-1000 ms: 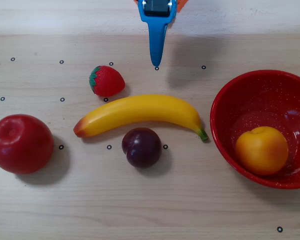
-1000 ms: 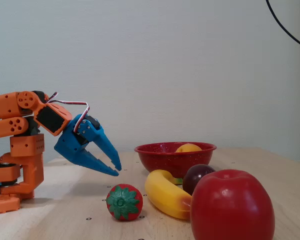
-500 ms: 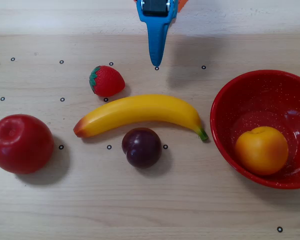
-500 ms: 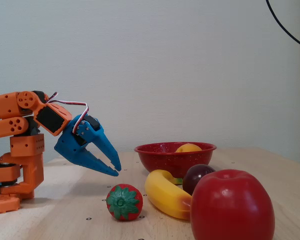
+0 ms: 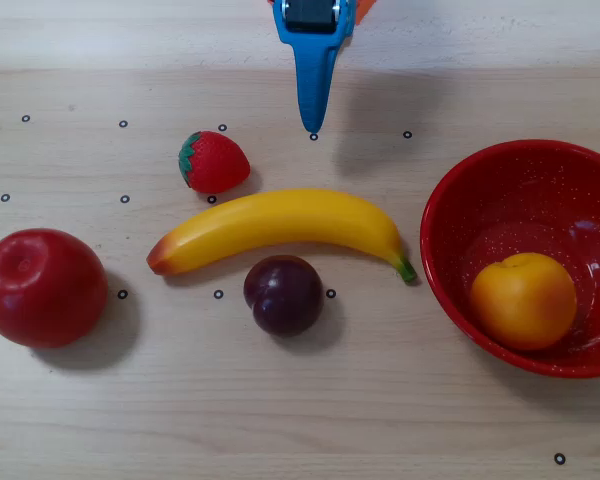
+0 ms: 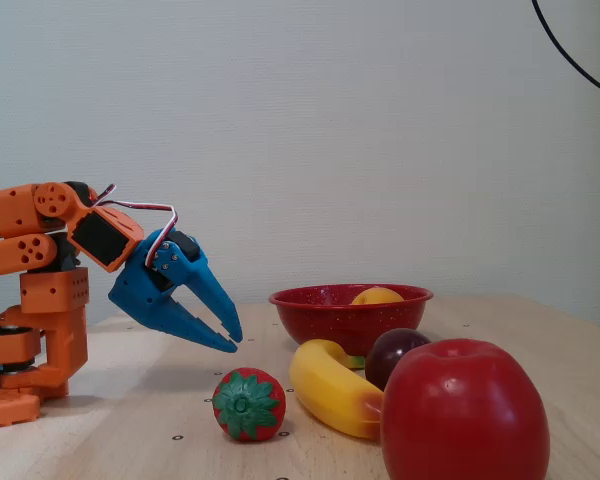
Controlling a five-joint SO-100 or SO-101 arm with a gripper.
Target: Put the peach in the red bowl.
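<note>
The peach (image 5: 523, 300) is round, yellow-orange with a reddish blush, and lies inside the red bowl (image 5: 510, 180) at the right of the overhead view. In the fixed view only the peach's top (image 6: 377, 296) shows above the red bowl's rim (image 6: 345, 315). My blue gripper (image 5: 313, 128) is at the top centre of the overhead view, well left of the bowl and apart from it. In the fixed view the gripper (image 6: 234, 343) hangs above the table with its tips together and holds nothing.
A banana (image 5: 280, 228) lies mid-table with a strawberry (image 5: 214, 162) behind it and a dark plum (image 5: 283, 294) in front. A big red apple (image 5: 42, 287) sits at the left. The orange arm base (image 6: 30, 320) stands at the table's far edge.
</note>
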